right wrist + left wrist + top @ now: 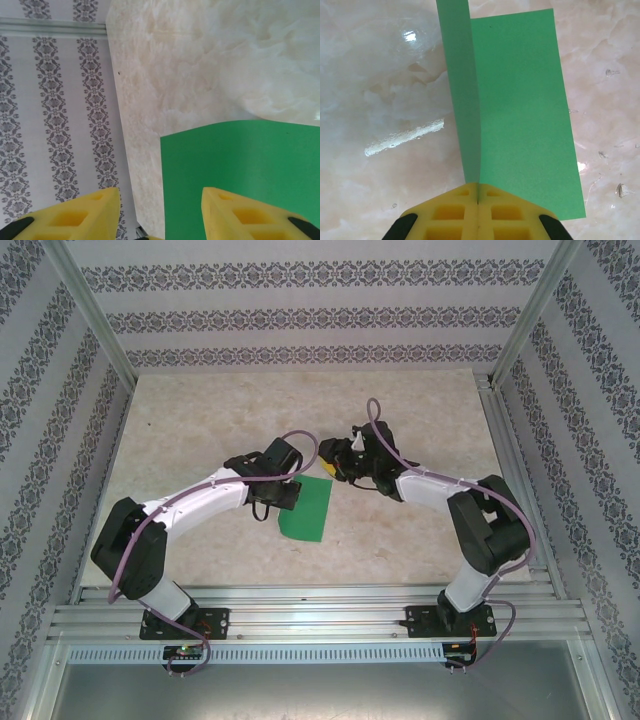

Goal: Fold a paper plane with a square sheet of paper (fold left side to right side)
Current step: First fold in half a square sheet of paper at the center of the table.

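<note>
Left hand (477, 192): in its wrist view, shut tight on the raised left flap of the square sheet of paper (525, 110).
Right hand (160, 200): in its wrist view, held open over a corner of the paper; nothing is gripped.
Worktop (200, 430): from the top, the paper is seen lying mid-worktop, between both hands.
Risk: the fold could be creased crooked if the flat half is dragged along.

A: First entry?
B: Desk (200, 440): pale marbled beige top, glossy. It carries a bright streak of glare (405, 142) and a small shiny spot (410, 35).
A: Second?
B: Walls (300, 280): white, with bands of dark floral pattern, on three sides.
A: Remaining?
B: Metal posts (90, 310) at the back corners. Ribbed metal rails (320, 620) along the desk's near edge.
</note>
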Motion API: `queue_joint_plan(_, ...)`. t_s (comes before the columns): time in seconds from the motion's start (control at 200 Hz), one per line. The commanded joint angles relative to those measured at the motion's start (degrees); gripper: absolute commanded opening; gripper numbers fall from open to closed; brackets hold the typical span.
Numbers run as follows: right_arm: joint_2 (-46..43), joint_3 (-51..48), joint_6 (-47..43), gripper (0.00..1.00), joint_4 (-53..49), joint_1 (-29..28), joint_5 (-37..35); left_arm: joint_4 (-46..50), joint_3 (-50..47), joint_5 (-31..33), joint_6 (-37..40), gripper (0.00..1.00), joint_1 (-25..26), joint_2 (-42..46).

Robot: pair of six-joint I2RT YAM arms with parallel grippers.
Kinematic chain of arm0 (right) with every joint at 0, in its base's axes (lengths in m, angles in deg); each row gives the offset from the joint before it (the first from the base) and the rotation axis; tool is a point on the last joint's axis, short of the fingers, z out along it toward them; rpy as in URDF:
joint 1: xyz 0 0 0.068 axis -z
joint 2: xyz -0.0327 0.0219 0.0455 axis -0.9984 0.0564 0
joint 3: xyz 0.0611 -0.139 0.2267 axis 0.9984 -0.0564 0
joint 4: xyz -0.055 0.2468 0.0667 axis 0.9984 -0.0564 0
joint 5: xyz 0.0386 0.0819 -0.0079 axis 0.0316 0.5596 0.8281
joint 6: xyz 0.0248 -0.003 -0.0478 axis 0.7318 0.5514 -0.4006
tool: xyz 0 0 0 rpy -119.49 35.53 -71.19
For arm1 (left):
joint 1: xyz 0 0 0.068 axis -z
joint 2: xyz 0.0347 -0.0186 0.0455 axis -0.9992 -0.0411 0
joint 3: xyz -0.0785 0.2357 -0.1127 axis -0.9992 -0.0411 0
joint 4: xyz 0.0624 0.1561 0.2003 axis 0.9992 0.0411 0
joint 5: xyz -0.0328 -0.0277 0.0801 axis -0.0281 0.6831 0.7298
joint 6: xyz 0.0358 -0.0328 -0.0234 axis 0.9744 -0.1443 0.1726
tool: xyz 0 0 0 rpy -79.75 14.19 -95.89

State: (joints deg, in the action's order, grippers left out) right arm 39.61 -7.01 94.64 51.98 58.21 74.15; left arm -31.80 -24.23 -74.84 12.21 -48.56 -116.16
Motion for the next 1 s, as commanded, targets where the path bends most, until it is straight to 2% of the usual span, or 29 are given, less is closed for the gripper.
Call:
queue_joint_plan(0.0,4.02,3.79,0.32,0.46,-1.58,-1.41,1.01,-0.8,1.73,-0.22,1.24,0.0,1.18,-1.02)
queue_joint_plan(0.36,9.56,11.61,-4.9,0.45,-11.14,-4.3,0.53,-1.15,2.33,-0.01,1.5,0.0,2.36,-2.38)
queue_joint_plan(0.994,10.99,13.74,-9.44,0.1,-16.18,-4.58,1.53,-1.65,2.9,-0.62,1.59,0.0,2.99,-3.77)
